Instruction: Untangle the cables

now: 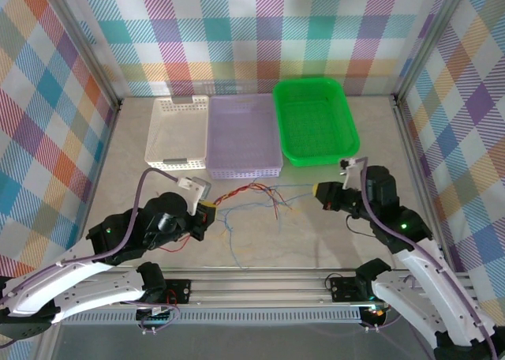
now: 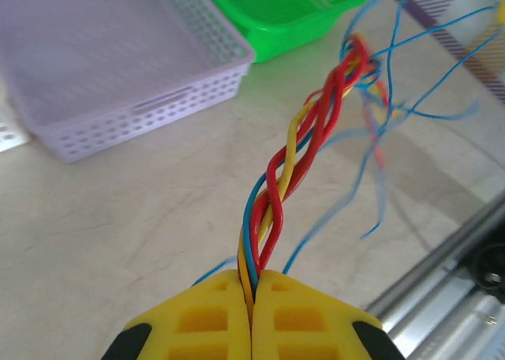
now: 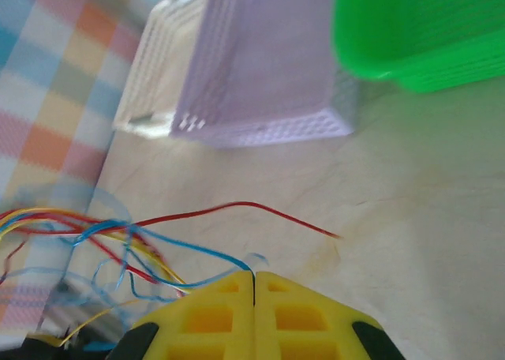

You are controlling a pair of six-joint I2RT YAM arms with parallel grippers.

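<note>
The left gripper (image 2: 252, 279) has its yellow fingers pressed together on the cables (image 2: 304, 147), a twisted bundle of red, yellow and blue strands. The bundle rises away toward the upper right, where it frays into loose blue strands hanging over the pale surface (image 2: 118, 218). A lilac basket (image 2: 142, 111) sits upper left, with a green basket (image 2: 292, 36) beside it. A metal rail (image 2: 450, 273) crosses the lower right corner.

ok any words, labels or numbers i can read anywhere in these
None readable. The white basket, lilac basket and green basket are plain, the cables carry no print, and the yellow left tool and right tool show no label.
</note>
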